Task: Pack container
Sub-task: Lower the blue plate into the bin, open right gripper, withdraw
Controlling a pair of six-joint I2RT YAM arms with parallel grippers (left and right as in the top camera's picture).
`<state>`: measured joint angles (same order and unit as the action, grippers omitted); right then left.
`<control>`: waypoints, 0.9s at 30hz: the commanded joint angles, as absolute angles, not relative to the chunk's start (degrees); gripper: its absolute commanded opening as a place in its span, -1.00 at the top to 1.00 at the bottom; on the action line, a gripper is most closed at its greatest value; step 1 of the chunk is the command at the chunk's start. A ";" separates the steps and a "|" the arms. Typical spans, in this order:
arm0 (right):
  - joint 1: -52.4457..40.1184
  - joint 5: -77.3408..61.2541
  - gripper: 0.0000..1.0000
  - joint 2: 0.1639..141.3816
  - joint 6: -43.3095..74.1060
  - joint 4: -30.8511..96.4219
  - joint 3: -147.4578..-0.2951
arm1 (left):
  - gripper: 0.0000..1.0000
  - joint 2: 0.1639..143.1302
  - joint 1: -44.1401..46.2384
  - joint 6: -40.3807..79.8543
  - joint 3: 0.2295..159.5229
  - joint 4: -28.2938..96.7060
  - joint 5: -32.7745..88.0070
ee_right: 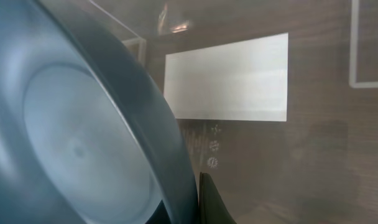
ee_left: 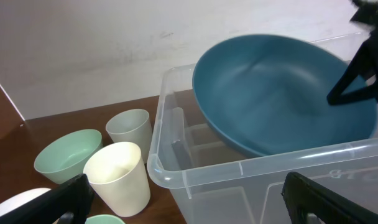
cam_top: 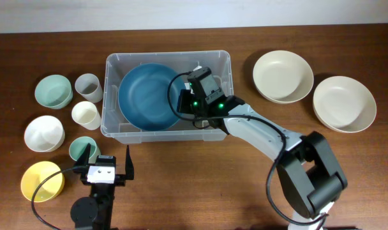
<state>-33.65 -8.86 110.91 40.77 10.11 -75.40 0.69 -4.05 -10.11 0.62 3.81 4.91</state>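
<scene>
The clear plastic container (cam_top: 223,61) stands at the table's middle back. A large blue bowl (cam_top: 146,96) sits tilted inside it. My right gripper (cam_top: 184,101) reaches into the container and is shut on the blue bowl's right rim. The right wrist view shows the bowl's rim (ee_right: 152,118) pinched between the fingers (ee_right: 198,199), with the white label (ee_right: 229,78) on the container's base behind. My left gripper (cam_top: 108,167) is open and empty near the front edge, in front of the container (ee_left: 195,171). The blue bowl (ee_left: 282,93) shows in the left wrist view.
Left of the container stand a mint bowl (cam_top: 53,91), grey cup (cam_top: 89,87), cream cup (cam_top: 85,115), white bowl (cam_top: 44,133), mint cup (cam_top: 82,149) and yellow bowl (cam_top: 41,181). Two cream bowls (cam_top: 283,75) (cam_top: 344,103) lie at the right.
</scene>
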 commanded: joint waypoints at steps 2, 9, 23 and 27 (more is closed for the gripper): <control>-34.24 -9.82 0.91 111.81 41.43 8.62 -76.01 | -0.99 0.30 -4.40 -10.81 0.51 4.16 4.71; -34.22 -10.39 0.80 114.45 42.96 6.79 -76.01 | -0.99 0.30 -4.40 -10.81 0.51 4.16 4.71; -34.22 -16.32 0.69 114.72 44.53 6.22 -75.99 | -0.99 0.30 -4.40 -10.81 0.51 4.16 4.71; -34.11 -17.76 0.40 114.72 44.80 6.22 -76.01 | -0.99 0.30 -4.40 -10.81 0.51 4.16 4.71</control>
